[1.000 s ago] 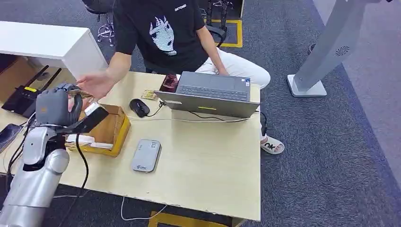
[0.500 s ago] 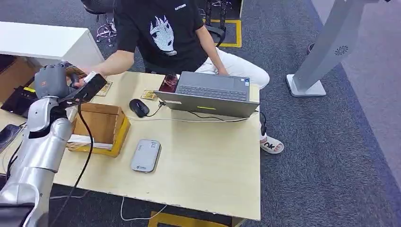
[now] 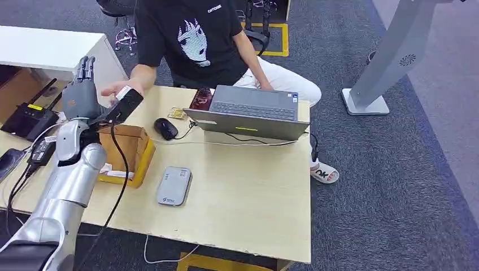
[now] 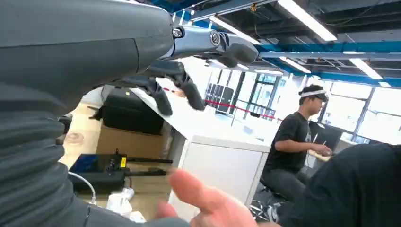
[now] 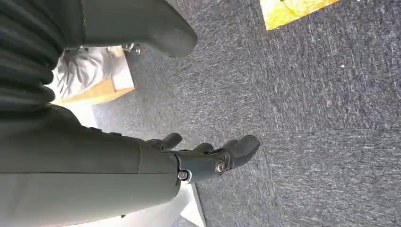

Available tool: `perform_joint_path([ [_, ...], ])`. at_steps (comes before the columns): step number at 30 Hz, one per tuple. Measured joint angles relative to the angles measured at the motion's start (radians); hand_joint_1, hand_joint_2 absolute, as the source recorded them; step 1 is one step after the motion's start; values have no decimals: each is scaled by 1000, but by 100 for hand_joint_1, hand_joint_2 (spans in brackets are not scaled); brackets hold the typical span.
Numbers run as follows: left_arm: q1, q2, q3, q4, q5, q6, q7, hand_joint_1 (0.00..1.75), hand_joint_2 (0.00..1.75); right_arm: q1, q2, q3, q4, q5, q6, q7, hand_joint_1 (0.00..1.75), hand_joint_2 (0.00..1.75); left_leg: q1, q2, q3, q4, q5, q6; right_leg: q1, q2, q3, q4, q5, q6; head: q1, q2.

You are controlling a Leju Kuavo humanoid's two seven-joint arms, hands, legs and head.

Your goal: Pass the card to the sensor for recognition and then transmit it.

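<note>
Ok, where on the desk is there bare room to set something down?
The widest bare patch of the desk lies below the laptop, right of the grey card reader. A narrower bare strip runs along the near edge. The far left is crowded: cardboard box, mouse, the raised left hand and the person's hand.

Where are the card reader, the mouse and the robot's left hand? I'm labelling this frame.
card reader [image 3: 174, 186], head view, middle of its grey top
mouse [image 3: 166, 128], head view, its black back
left hand [image 3: 79, 97], head view, back of the palm

Left robot hand [image 3: 81, 97] now raised, fingers straightened and empty, beside the person's hand [image 3: 116, 89]; card gone.
</note>
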Motion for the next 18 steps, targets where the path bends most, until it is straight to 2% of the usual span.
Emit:
perform_joint_path([
  [3, 34, 0, 0, -43, 32, 5, -17, 0, 175, 1, 0, 0, 0, -1, -1, 3, 0, 175, 0, 0, 0, 0, 0, 0, 0, 0, 0, 0, 0, 0, -1, 0],
  [5, 90, 3, 0, -99, 53, 10, -49, 0, 175, 1, 0, 0, 0, -11, -1, -1, 0, 175, 0, 1, 0, -1, 0, 0, 0, 1, 1, 0, 0, 0, 0, 0],
  [8, 249, 11, 0, -231, 58, 35, -103, 0, 175, 5, 0, -7, 0, -25, -2, -8, 0, 175, -1, 5, 1, -1, -2, 1, -1, 5, 0, 0, -1, 0, -2, 0],
  [12, 438, 14, 1, -365, 58, 60, -140, 0, 175, 14, 0, -14, 0, -35, -6, -9, 0, 175, -1, 4, -2, -1, -3, 1, -1, 4, -2, 0, -2, 0, -1, 0],
  [16, 661, 13, 11, -525, 59, 123, -192, 0, 175, 20, 5, -26, 0, -44, -18, -6, 0, 175, -1, 7, -1, -1, -5, 1, -1, 7, -3, -1, -2, 1, -2, 0],
  [18, 731, 10, 15, -578, 60, 133, -202, 0, 175, 24, 7, -30, 0, -44, -19, -5, 0, 175, -1, 4, -2, -1, -5, 1, -1, 4, -3, -1, -3, 2, -2, 0],
])
